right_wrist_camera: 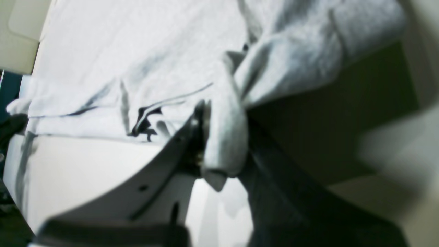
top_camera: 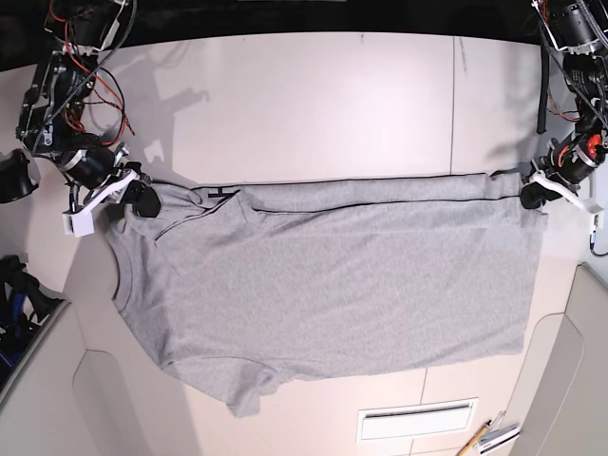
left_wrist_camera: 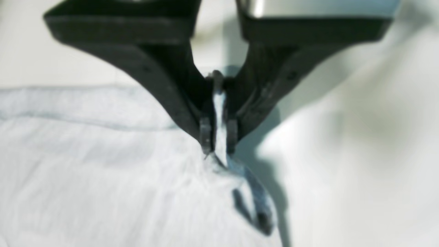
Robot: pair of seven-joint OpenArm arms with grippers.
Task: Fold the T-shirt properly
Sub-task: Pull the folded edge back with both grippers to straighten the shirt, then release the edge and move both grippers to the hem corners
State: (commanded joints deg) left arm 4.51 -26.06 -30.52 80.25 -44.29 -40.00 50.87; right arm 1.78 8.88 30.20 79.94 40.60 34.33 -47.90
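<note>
The heather-grey T-shirt (top_camera: 332, 285) lies spread on the white table (top_camera: 332, 104), neck to the left and hem to the right, plain side up. Its far long edge is folded over in a narrow band. My left gripper (top_camera: 530, 198) is shut on the far hem corner; in the left wrist view it (left_wrist_camera: 218, 142) pinches a ridge of the shirt (left_wrist_camera: 85, 171). My right gripper (top_camera: 144, 201) is shut on the far shoulder and sleeve; in the right wrist view it (right_wrist_camera: 223, 144) holds a bunched wad of the shirt (right_wrist_camera: 137, 51). A bit of black lettering (right_wrist_camera: 144, 121) peeks from under the fold.
A slotted white plate (top_camera: 415, 419) and some pens (top_camera: 494, 437) lie near the table's front edge. Beige panels (top_camera: 570, 380) stand at the front corners. Loose cables (top_camera: 85, 38) hang by the arm at the back left.
</note>
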